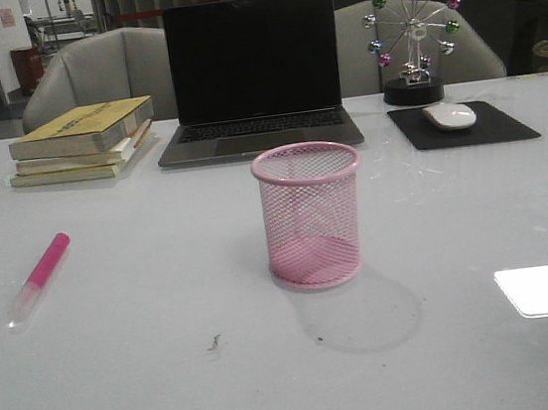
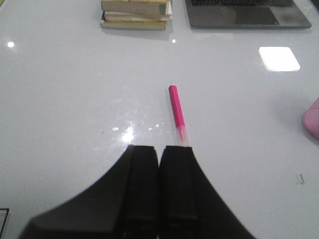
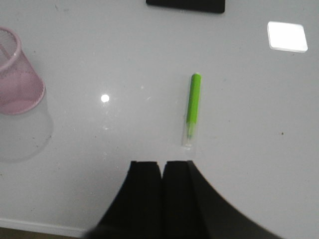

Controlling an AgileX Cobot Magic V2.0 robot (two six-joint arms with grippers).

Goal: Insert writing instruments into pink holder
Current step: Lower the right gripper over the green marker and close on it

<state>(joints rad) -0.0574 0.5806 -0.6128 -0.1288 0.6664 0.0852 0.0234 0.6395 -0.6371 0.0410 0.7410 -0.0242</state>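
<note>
White tabletop (image 1: pixel 126 383), pink holder (image 1: pixel 312 215) upright center and empty, pink marker (image 1: pixel 39 277) flat far left, green marker (image 3: pixel 193 108) flat right, both end effectors (image 2: pixel 158 172) (image 3: pixel 163 174) pressed together, empty; risk: tipping light holder during insertion.

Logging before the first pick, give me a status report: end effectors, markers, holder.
Both end effectors, left and right, shut and empty. Pink marker and green marker flat on table. Pink holder upright, empty. Nothing blocking.
</note>
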